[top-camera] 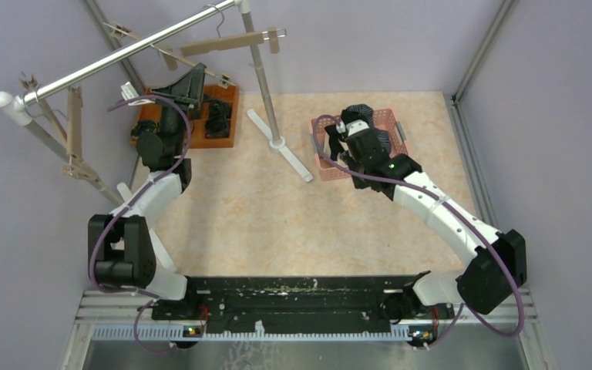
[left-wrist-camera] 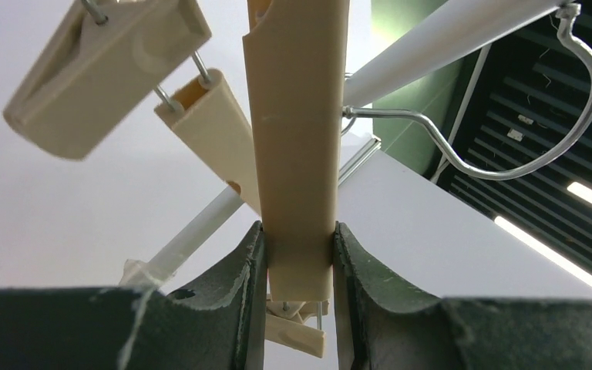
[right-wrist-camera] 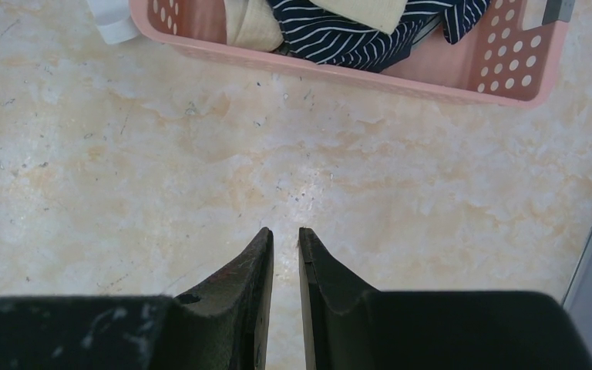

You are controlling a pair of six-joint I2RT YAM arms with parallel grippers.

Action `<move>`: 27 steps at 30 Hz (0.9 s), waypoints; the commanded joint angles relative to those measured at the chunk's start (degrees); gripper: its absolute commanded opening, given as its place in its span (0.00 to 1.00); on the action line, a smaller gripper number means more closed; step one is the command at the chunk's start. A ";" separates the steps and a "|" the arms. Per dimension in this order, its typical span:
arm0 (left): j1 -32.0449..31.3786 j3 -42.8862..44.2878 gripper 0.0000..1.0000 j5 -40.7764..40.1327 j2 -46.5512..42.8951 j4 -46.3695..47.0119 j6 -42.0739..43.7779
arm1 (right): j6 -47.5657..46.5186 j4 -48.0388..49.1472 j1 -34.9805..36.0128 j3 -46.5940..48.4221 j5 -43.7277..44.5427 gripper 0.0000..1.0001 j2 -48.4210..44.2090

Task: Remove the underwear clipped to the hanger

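Navy-striped underwear [right-wrist-camera: 354, 35] lies bunched in the pink basket [right-wrist-camera: 462, 85], with beige cloth against it on the left and on top. The basket wall is perforated with round holes. From overhead the basket [top-camera: 325, 171] sits on the right half of the tabletop [top-camera: 277, 223], partly under the right arm's wrist.

Right pincer [right-wrist-camera: 286, 247]: fingers nearly together with a thin slit between them and nothing in it. It hovers over bare tabletop just beside the basket's wall.

Left pincer [left-wrist-camera: 299, 247]: closed on a beige hanger bar [left-wrist-camera: 297, 116], one finger pressed to each side. The bar runs straight up out of the grip. A beige clip [left-wrist-camera: 100, 69] hangs tilted at upper left, joined by wire. A metal hook [left-wrist-camera: 555, 131] curves at right over the white rod [left-wrist-camera: 462, 38].

From overhead the rod [top-camera: 123, 54] slants across the far-left corner on a rack. The rack's white foot [top-camera: 285, 146] rests on the tabletop between the orange tray [top-camera: 227, 116] and the basket. Dark items lie on the tray; cannot tell what they are. The left arm partly covers the tray.

The tabletop is a cream marble pattern with orange veins, speckled and matte. Lilac walls [top-camera: 370, 38] close in three sides, with grey metal strips at the corners. A black rail carries both arm bases at the near edge.
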 commanded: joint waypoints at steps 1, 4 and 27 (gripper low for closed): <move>0.37 2.03 0.00 -1.28 1.90 4.38 -2.36 | -0.60 2.49 -0.34 -0.08 -0.68 0.19 -0.83; 0.45 3.27 0.00 -1.35 2.38 5.36 -2.48 | -0.61 2.65 -0.34 -0.55 -0.84 0.19 -0.69; -0.05 -2.41 0.00 5.48 -7.52 -2.61 1.18 | -0.24 3.73 -0.33 -0.58 -1.36 0.19 1.88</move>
